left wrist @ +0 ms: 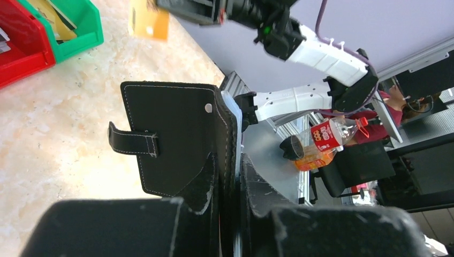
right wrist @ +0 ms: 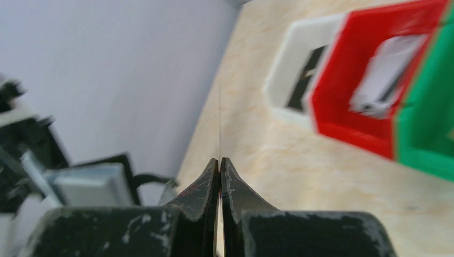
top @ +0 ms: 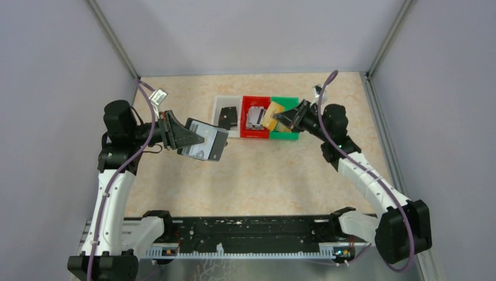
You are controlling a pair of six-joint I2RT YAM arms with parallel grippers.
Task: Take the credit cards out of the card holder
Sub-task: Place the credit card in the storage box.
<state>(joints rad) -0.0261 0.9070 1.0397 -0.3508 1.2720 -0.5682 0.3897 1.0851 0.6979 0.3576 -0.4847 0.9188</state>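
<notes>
My left gripper (top: 197, 139) is shut on the black card holder (top: 206, 144) and holds it in the air left of the bins. In the left wrist view the card holder (left wrist: 176, 134) stands between the fingers of my left gripper (left wrist: 237, 179), strap tab to the left and a pale panel at its right edge. My right gripper (top: 285, 120) is shut on a gold credit card (top: 270, 117) above the red and green bins. In the right wrist view that card (right wrist: 219, 123) shows edge-on as a thin line above my right gripper (right wrist: 220, 163). Silvery credit cards (top: 255, 117) lie in the red bin.
Three small bins stand in a row at the back: white (top: 222, 100), red (top: 252, 134), green (top: 288, 137). A black item (top: 228, 117) lies in the white bin. The green bin (left wrist: 88, 32) holds yellowish cards (left wrist: 53, 19). Grey walls close in both sides.
</notes>
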